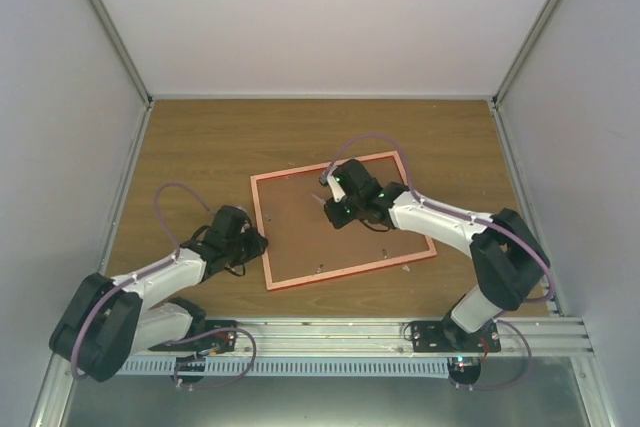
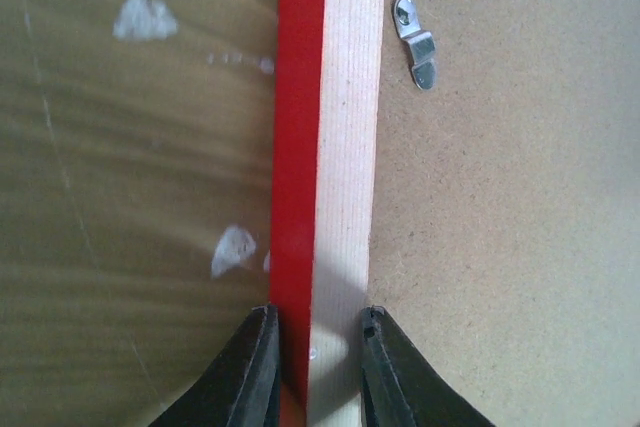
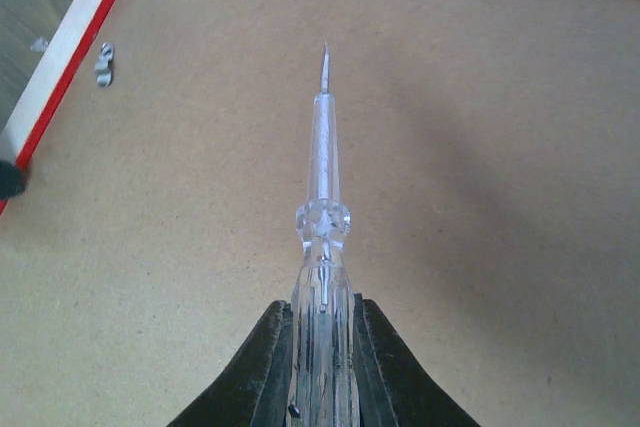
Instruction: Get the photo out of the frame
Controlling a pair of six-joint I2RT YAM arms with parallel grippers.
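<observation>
1. While the frame (image 1: 262, 237) lies face down on the surface (image 2: 120, 197), the left gripper (image 2: 318, 322) pinches its side rail, with the jaws narrowed onto the wood. A firm hold there should stop the frame sliding.
2. The right gripper (image 3: 322, 312) is clamped tight on a clear-handled screwdriver (image 3: 322, 147), whose tip points ahead over the backing board (image 3: 480, 197).
3. The photo is hidden; I judge it lies under that board, below the right gripper.
4. A metal clip (image 3: 104, 64) sits ahead and to the left of the right gripper. Bring the tip low against its tab and swing it gently off the board, because gouging could mark the print.
</observation>
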